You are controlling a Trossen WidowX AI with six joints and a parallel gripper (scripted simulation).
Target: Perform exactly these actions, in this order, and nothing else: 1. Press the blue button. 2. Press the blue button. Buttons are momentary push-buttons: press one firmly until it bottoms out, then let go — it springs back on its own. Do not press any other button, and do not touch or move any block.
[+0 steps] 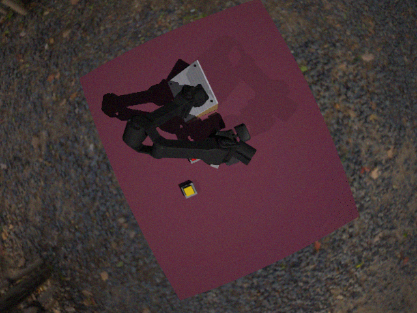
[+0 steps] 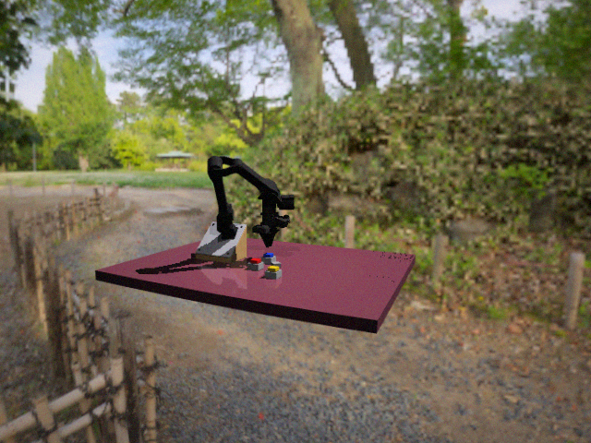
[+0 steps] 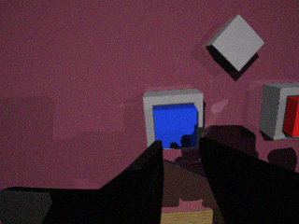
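The blue button (image 2: 269,255) (image 3: 174,125) sits in its grey housing and stands up from it; the arm hides it in the top view. My gripper (image 2: 269,246) (image 3: 180,146) points down above it, with a visible space below the tips in the exterior view. The fingers stand a little apart with nothing between them. In the wrist view the tips overlap the near edge of the button. The red button (image 1: 193,159) (image 2: 256,260) (image 3: 293,117) is beside the blue one, partly under the arm in the top view.
A small grey block (image 1: 214,165) (image 3: 235,43) lies near the blue and red buttons. The yellow button (image 1: 189,190) (image 2: 272,269) stands farther out from the arm's base. The base plate (image 1: 191,72) is pale, on a wooden wedge. The arm's shadow crosses the table.
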